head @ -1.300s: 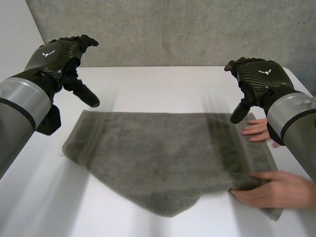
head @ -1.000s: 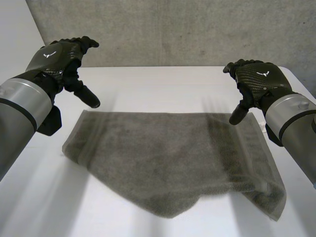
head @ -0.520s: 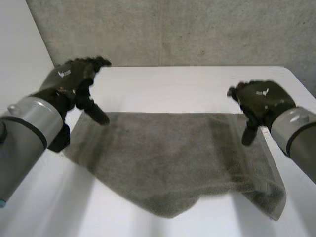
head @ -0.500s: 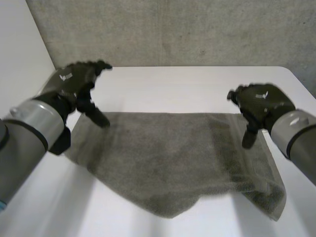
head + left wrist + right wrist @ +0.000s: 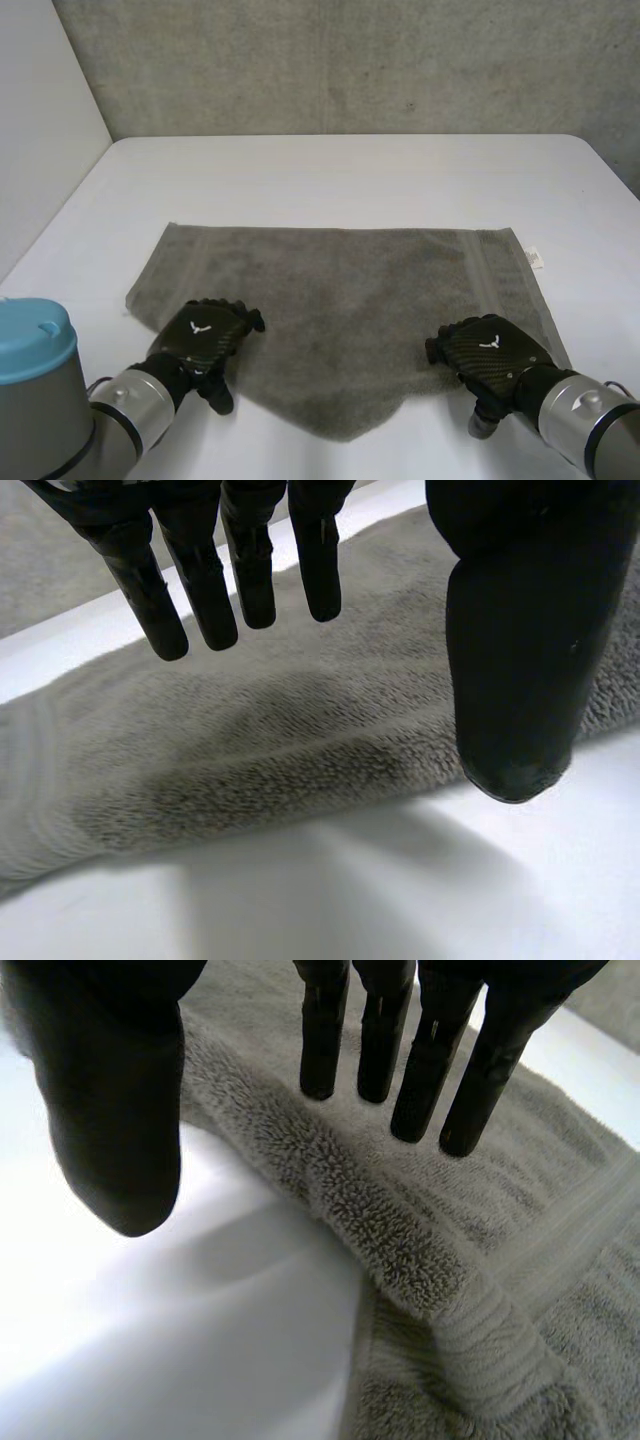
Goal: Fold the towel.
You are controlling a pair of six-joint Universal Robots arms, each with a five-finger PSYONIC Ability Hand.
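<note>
Towel [image 5: 340, 300] condition: spread on the white desk [image 5: 350, 170], one layer over most of its area, and no fold completed. Judged progress: at the start, with the grasp not yet made and every fold left to do.

Head view. The far edge lies straight and flat. The near edge is uneven and sags to a point toward the robot. A small white label [image 5: 535, 257] sticks out at the far right corner. The left hand [image 5: 200, 340] sits on the near edge toward the left. The right hand [image 5: 488, 352] sits on the near edge toward the right. From above, the backs of the hands hide the fingers, so their state cannot be read in this view.

Left wrist view. The fingers [image 5: 205, 590] hang straight over the pile and the thumb [image 5: 515, 630] stands well apart over bare desk. The towel's thick edge runs between them. The hand is spread wide and holds nothing. Whether the fingertips touch the cloth cannot be told.

Right wrist view. The arrangement matches: fingers [image 5: 375, 1030] straight over the cloth, thumb [image 5: 110, 1090] over bare desk, hand wide and nothing gripped. This view adds a detail that is unclear from above: the edge here is rolled over and lies on a second layer, with a woven band [image 5: 500, 1350] crossing it. That corner is therefore already doubled. In my judgement it may need care, so that the pinch takes the intended layer.
</note>
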